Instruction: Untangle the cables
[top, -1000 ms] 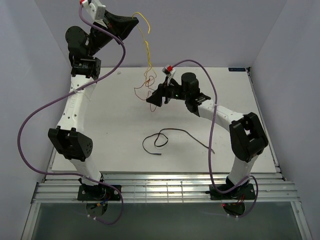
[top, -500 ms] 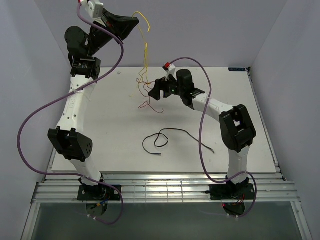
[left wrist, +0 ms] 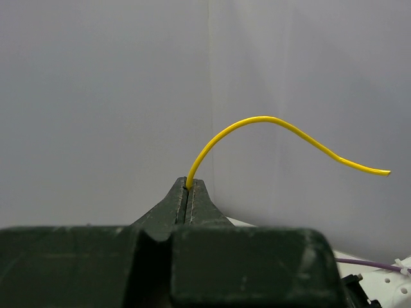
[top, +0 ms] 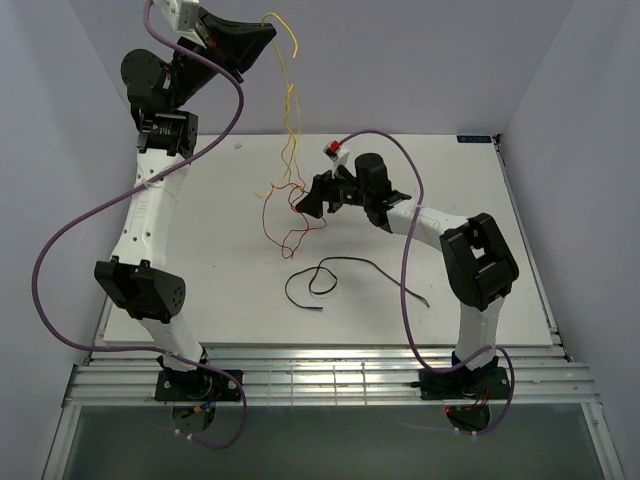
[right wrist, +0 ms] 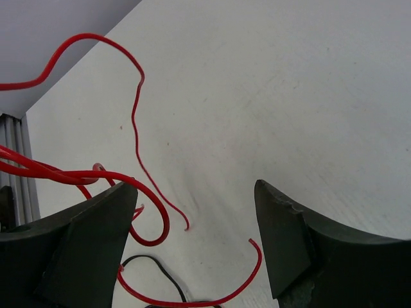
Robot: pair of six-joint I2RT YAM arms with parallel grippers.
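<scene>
L gripper (left wrist: 189, 189): raised high, jaws pinched on yellow cable (left wrist: 270, 119) near its end; rest hangs down, snarled w/ red cable (top: 285, 215). R gripper (right wrist: 196, 205): jaws wide, holding nothing; red loops beside one finger, a loose end betw. jaws. Black cable (top: 345, 265): flat on table (top: 480, 200), apart from others.
</scene>
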